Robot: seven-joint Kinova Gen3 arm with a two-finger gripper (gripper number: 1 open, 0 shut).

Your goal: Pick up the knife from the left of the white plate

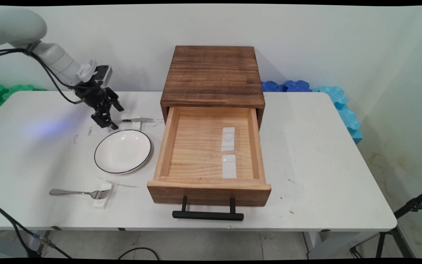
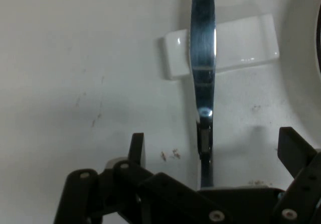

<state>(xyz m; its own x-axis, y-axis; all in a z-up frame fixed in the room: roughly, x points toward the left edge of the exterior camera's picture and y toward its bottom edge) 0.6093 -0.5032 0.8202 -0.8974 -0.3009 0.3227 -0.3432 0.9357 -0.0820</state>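
My black gripper (image 1: 109,124) hangs low over the table's left rear, just behind a white plate (image 1: 123,151). It is open. In the hand view a metal knife (image 2: 203,73) lies across a small white rest (image 2: 235,48), and its handle end runs between my fingers (image 2: 138,148) without either one touching it. In the main view the knife (image 1: 136,119) and its rest (image 1: 136,125) lie right of the gripper (image 2: 214,137), beside a wooden drawer box (image 1: 213,75).
The box's drawer (image 1: 165,146) is pulled out towards the near edge; two white rests (image 1: 228,139) lie inside it, and a black handle (image 1: 207,215) sticks out in front. A fork (image 1: 73,192) lies on another white rest (image 1: 103,197) near the front left.
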